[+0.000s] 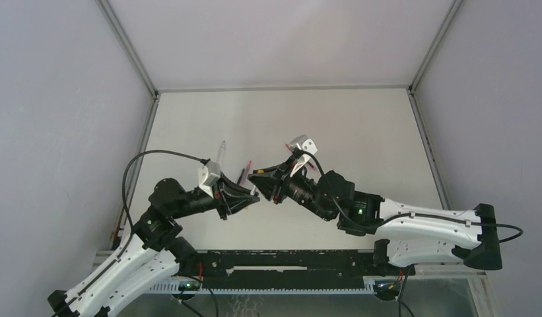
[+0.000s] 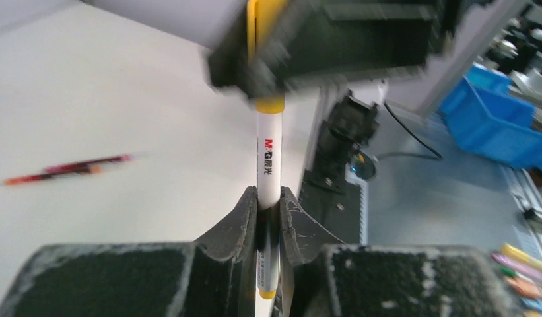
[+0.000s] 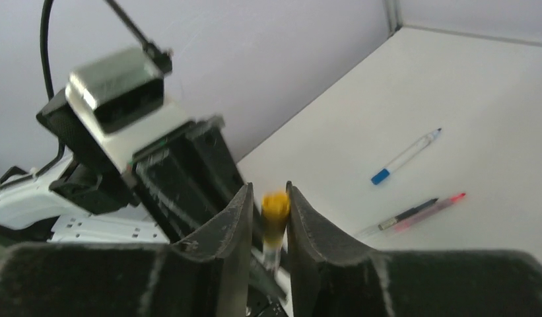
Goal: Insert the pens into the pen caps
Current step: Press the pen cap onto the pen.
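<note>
Five lie loose on the white surface (image 1: 360, 132) between grey walls (image 1: 57, 99): blue pen (image 3: 405, 157), black pen (image 3: 413, 211), pink pen (image 3: 443, 202), two crossed red and orange pens. Blue bins (image 2: 499, 129) stand aside, contents unclear. Left jaws clamp the yellow pen (image 2: 268, 165) above the surface; right jaws flank its yellow cap (image 3: 275, 206), grip uncertain.

Your left gripper (image 1: 253, 193) and right gripper (image 1: 255, 177) meet tip to tip above the near middle of the table (image 1: 360, 132), a yellow pen (image 2: 268, 158) bridging them, so each blocks the other's way straight ahead. Just behind them a blue pen (image 1: 222, 150) and a pink and black pair (image 1: 244, 173) lie flat, low obstacles only. Walls (image 1: 57, 99) shut in the left, right and far sides. Open tabletop runs beyond the pens and across the right.
</note>
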